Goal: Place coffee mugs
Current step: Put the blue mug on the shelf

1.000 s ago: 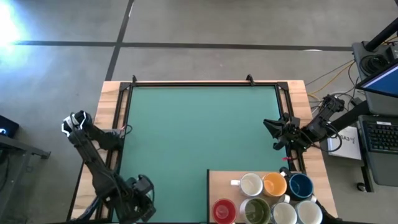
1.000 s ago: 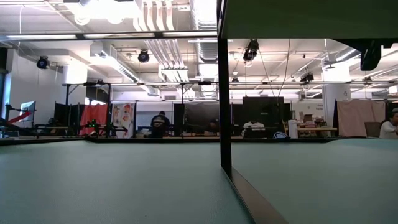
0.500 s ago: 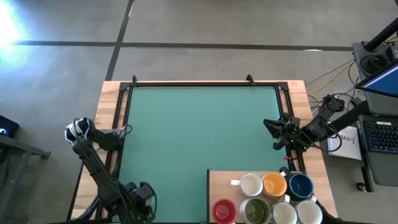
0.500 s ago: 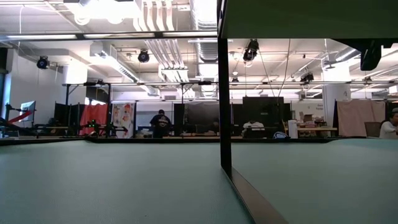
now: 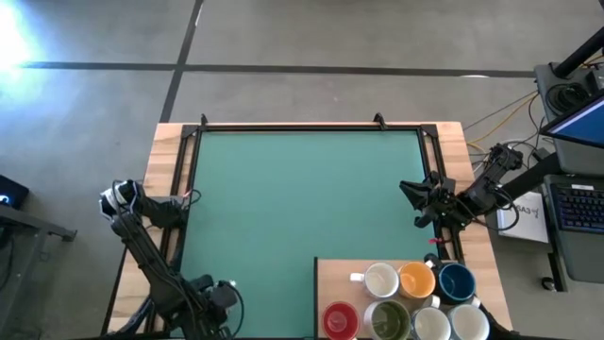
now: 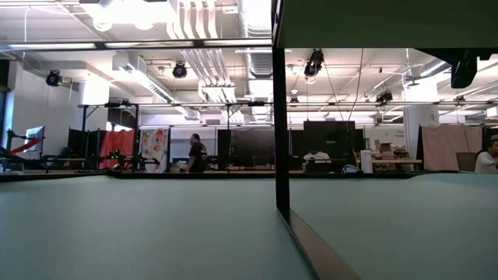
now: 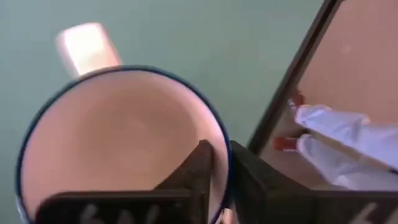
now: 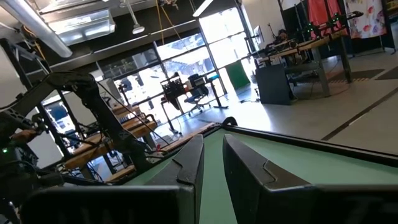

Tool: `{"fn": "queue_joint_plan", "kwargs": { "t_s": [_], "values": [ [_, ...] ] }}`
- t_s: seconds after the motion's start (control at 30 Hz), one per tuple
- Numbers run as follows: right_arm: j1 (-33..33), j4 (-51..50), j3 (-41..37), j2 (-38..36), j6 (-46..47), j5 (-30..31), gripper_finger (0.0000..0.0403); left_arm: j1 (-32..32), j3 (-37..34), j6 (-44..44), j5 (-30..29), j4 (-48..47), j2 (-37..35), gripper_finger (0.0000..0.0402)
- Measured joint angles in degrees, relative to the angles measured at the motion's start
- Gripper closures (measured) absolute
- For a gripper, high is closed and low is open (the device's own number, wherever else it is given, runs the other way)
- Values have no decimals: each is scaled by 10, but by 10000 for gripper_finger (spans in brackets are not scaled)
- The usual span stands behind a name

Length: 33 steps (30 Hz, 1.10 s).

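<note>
A mug with a dark blue rim and a pale inside fills the left wrist view, seen from above over the green mat. My left gripper is shut on it at the table's near left edge, where the arm hides the mug from the high view. Several more coffee mugs stand upright on a wooden board at the near right, among them white, orange, blue, red and olive-inside. My right gripper waits at the right edge, shut on nothing. My left gripper has the mug's wall at the rim between its two fingers, one finger inside the mug and one outside. The fingers come from above, pointing down. The mug's mouth faces up. Whether its base is on the mat does not show.
The green mat is bare from the middle to the far edge. A black frame rail and wooden border with white cables run close beside the held mug. In the low view the board's dark edge stands upright mid-table.
My left arm has drawn a little toward the table's near edge, its gripper sliding closer to the picture's bottom in the high view. The right arm and the mugs on the board have kept still.
</note>
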Motion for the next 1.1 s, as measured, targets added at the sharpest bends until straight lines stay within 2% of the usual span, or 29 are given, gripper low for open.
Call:
{"fn": "queue_joint_plan", "kwargs": {
  "t_s": [0.07, 0.33, 0.53, 0.87, 1.1],
  "values": [
    [0, 0, 0, 0, 0, 0, 353, 4, 0, 13, -2, -9, -3, 389],
    [0, 0, 0, 0, 0, 0, 353, 33, 17, 84, -6, -22, -5, 391],
    [0, 0, 0, 0, 0, 0, 353, 70, 57, 166, -46, -65, -4, 395],
    [0, 0, 0, 0, 0, 0, 353, 125, 110, 281, -133, -68, -4, 396],
    [0, 0, 0, 0, 0, 0, 353, 162, 141, 347, -160, -66, -4, 396]
  ]
}}
